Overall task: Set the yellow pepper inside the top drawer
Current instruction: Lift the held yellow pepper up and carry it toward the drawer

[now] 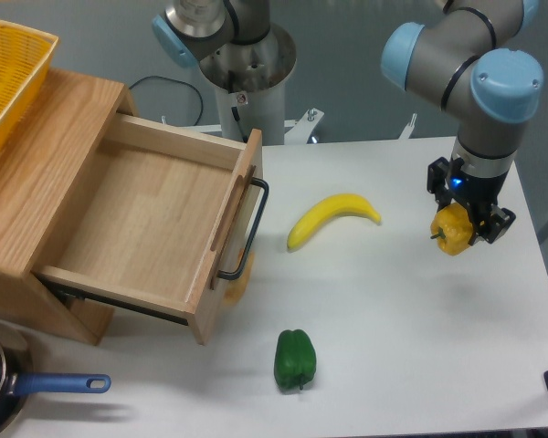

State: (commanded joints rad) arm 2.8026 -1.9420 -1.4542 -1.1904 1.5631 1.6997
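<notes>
Above the table, gripper (458, 224) clamps yellow pepper (450, 232).

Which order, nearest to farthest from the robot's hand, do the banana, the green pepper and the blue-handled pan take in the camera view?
Measured from the hand, which holds the yellow pepper at the table's right:
1. Banana, mid-table, just to the hand's left.
2. Green pepper, toward the front edge.
3. Blue-handled pan, at the front left corner.

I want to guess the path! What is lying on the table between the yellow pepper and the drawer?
The banana lies between the yellow pepper, held in the gripper, and the open drawer.
</notes>
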